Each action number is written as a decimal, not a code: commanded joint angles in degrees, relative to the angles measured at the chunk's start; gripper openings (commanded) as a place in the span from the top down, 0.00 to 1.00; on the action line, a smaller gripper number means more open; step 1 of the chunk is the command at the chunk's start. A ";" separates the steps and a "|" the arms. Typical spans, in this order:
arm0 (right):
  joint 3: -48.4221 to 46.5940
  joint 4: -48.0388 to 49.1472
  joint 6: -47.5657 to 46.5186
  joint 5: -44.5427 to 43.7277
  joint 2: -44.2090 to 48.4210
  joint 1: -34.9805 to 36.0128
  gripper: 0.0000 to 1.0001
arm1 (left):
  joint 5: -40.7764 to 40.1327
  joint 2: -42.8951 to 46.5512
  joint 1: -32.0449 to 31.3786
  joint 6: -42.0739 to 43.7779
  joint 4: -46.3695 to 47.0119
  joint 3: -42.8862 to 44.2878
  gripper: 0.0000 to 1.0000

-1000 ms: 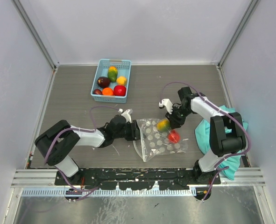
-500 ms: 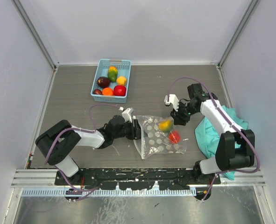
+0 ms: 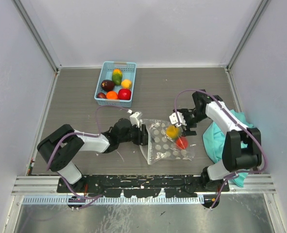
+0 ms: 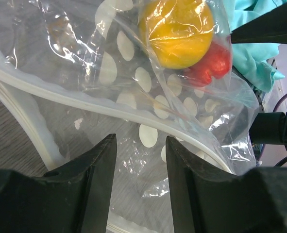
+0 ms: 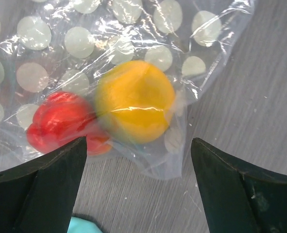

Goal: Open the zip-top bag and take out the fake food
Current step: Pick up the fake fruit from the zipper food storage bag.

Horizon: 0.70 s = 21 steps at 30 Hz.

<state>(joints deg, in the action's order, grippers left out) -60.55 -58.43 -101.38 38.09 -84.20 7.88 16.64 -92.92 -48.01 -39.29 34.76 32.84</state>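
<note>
Since a second before, the right fingers [image 5: 41,184] had spread from a narrow set to a wide one. The right arm had drawn back from the yellow piece and come in again just beyond it, while the left arm had barely shifted. Nearest the arm bases, the zip-top bag [image 3: 160,148] lay flat on the counter [image 3: 75,107] between the two arms, its white zip rim turned toward the left arm. The left fingers [image 4: 92,189] lay low at that rim, partly apart, with clear dotted film showing in the gap between them; nothing was pinched there so far as the left wrist view showed. Two pieces of fake food [image 3: 172,131] sat inside the bag toward its far right corner: a yellow piece [image 5: 133,102] and, touching it on the nearer right side, a red piece [image 5: 60,124]. The right fingers hung over them, one on either side, wide open and holding nothing. A teal cloth [image 3: 218,141] lay bunched at the right edge of the counter, just beside the bag and partly under the right arm. Farthest off, well apart from the bag, a blue basket [image 3: 100,82] held more fake food in dark purple, orange, red, yellow and green
</note>
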 commanded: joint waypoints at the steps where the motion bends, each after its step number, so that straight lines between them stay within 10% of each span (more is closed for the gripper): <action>1: -3.13 -2.09 -8.55 1.52 -3.95 0.67 0.10 | 1.60 -0.23 -0.25 2.79 0.02 2.71 0.54; 14: -1.40 0.57 -6.37 -2.78 -8.60 5.20 0.39 | 3.95 -0.77 -0.30 3.69 1.43 3.39 0.53; 21: 0.29 4.47 -3.01 -4.38 -9.08 5.79 0.33 | 4.26 -0.38 -0.32 3.15 3.11 2.49 0.53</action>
<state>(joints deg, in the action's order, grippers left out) -60.88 -56.34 -106.37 34.65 -93.43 13.30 19.75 -93.89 -48.01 -36.64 33.65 34.59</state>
